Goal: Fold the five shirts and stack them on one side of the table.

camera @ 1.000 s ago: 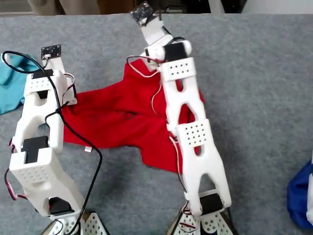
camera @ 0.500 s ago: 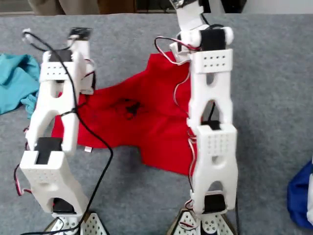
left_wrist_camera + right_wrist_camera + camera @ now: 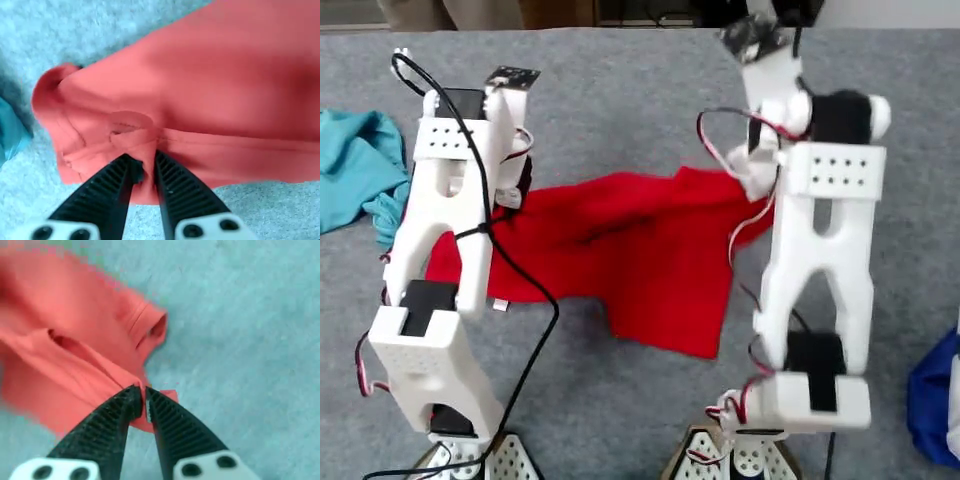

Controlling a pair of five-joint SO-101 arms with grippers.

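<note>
Left pincer (image 3: 144, 160), right pincer (image 3: 142, 391), gripping red shirt (image 3: 620, 240) edges

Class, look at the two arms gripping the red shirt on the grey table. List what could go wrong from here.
The right end effector pinches only a thin edge of the red shirt; it may slip free under tension.
The left end effector grips bunched fabric near a seam, so the fold could come out uneven.
The black cable hangs over the red shirt and might snag it.
</note>
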